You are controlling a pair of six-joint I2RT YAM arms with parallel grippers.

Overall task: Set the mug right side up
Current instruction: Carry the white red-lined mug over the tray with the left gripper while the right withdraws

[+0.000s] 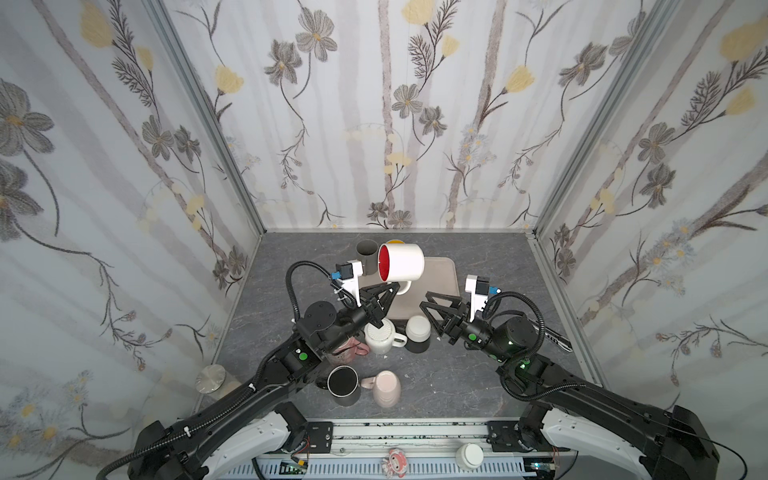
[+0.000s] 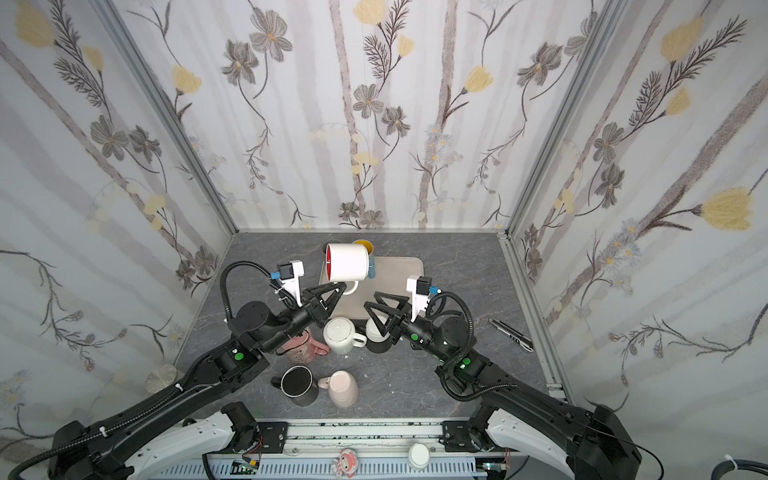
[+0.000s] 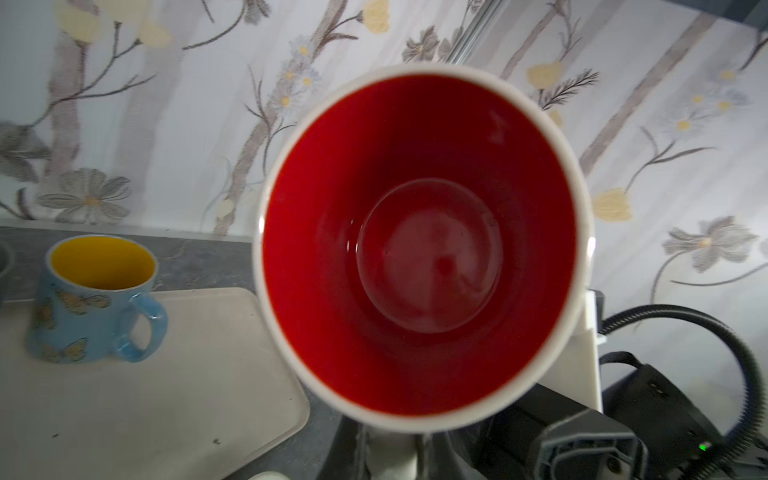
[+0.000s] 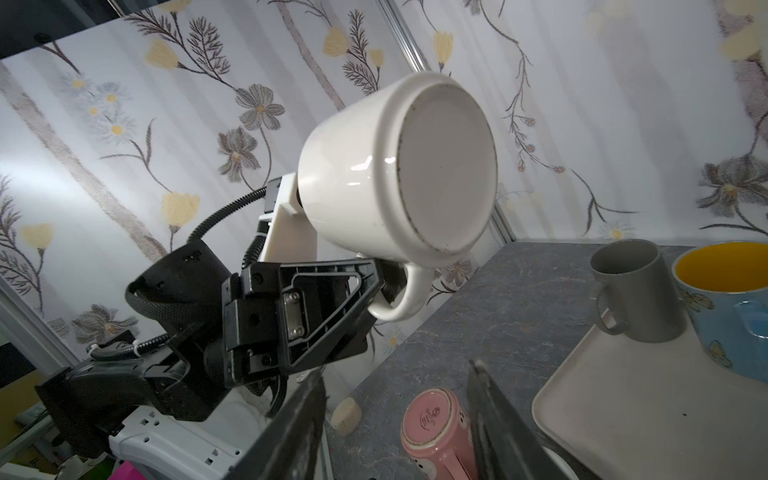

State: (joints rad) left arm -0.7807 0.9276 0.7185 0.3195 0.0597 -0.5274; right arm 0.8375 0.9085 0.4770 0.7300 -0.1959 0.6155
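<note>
Right wrist view puts the left gripper (image 4: 380, 286) in plain sight: it is clamped shut on the handle (image 4: 409, 291) of the white mug (image 4: 365, 166), and the black fingers (image 4: 328, 299) reach in from the side. The mug hangs in the air on its side, clear of the desk (image 4: 498, 299), with its flat base toward this camera and the handle below the body. The left wrist view looks straight into its red inside.

In both top views the mug's mouth faces left and its base faces right. The right gripper (image 1: 424, 301) stands near it on the right, apart from it, with its jaws spread and nothing between them.

Below and behind the mug lies a beige tray (image 1: 440, 274). A blue mug (image 3: 91, 299) with a yellow inside stands upright on the tray. A grey mug (image 4: 636, 291) stands upright at the tray's corner beside it.

Nearer the robot, a pink mug (image 4: 436, 432) and a ribbed white mug (image 1: 380, 336) sit upside down on the desk beside a black-and-white cup (image 1: 417, 332). Closer in, a black mug (image 1: 343, 384) stands upright and a pale pink mug (image 1: 386, 388) stands upside down.
</note>
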